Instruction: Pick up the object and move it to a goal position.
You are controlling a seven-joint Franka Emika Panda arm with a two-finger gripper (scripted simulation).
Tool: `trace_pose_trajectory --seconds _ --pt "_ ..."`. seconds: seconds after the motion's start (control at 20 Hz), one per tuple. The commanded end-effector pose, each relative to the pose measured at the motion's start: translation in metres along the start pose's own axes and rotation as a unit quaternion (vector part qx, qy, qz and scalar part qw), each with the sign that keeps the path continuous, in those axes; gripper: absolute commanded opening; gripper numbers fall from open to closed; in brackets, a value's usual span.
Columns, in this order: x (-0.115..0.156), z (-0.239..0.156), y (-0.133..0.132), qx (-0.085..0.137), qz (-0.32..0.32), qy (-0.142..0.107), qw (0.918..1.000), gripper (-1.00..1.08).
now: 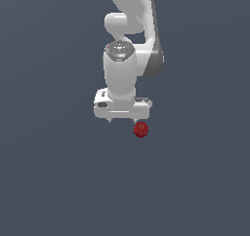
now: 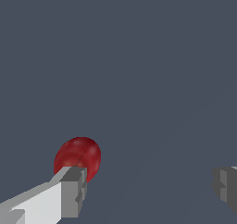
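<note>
The object (image 1: 141,129) is a small dark-red ball on the flat grey floor. In the exterior view it sits just beyond the white hand, toward that view's right. My gripper (image 1: 122,120) points down with its fingers spread wide, open and holding nothing. In the wrist view the object (image 2: 79,154) shows beyond one grey fingertip (image 2: 72,190), which covers its near edge. It lies off the middle of the gripper (image 2: 148,188), not between the two fingers. The other finger shows only at the frame's edge. How high the fingertips are above the floor is unclear.
A plain dark grey floor (image 1: 53,181) fills both views. The white arm (image 1: 128,40) rises above the hand in the exterior view.
</note>
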State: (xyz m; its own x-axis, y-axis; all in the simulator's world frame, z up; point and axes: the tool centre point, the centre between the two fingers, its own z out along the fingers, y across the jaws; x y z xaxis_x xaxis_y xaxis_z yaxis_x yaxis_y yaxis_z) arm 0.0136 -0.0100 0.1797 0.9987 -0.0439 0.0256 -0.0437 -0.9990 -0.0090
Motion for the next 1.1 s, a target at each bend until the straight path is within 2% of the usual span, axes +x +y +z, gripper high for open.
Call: trace_pose_trajectory --seconds 0.0,0.45,1.05 --pt "0.0 0.0 0.0 0.0 0.0 0.0 1.0 1.0" --pt "0.007 0.0 -0.015 0.016 -0.006 0.009 0.9998 1.0" --pt "0.0 0.015 -0.028 0.013 0.018 0.004 0.9997 1.0"
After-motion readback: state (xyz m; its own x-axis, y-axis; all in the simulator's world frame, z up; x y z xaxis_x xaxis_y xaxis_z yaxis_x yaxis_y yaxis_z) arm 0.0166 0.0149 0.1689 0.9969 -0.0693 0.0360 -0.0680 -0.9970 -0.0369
